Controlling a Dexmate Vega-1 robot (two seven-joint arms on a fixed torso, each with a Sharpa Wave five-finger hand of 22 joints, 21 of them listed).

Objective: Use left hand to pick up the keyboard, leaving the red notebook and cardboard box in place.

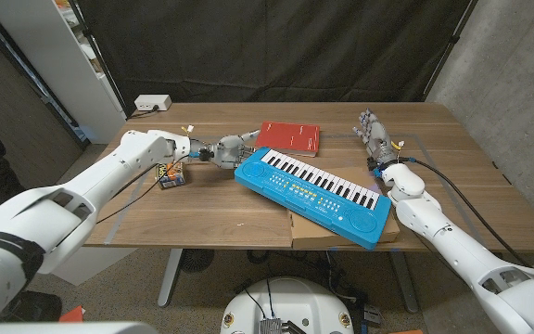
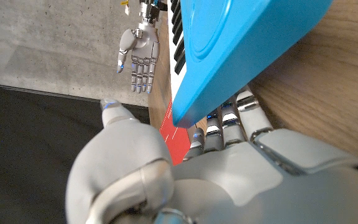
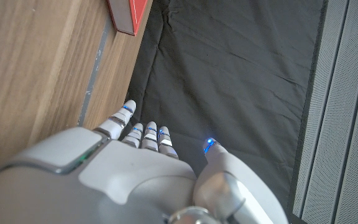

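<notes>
The blue keyboard lies slantwise across the table middle, its near end on the flat cardboard box. Its blue top and end side show close in the left wrist view. My left hand is at the keyboard's far left end. Its fingers reach under that corner, while the thumb stands apart on the keys' side with a gap, so nothing is gripped. The red notebook lies just behind the keyboard, also seen as the red notebook and its corner. My right hand stands with fingers spread and holds nothing.
A small orange and black object with cables sits beside my left forearm. A white box lies at the table's far left edge. Black curtain hangs behind the wooden table.
</notes>
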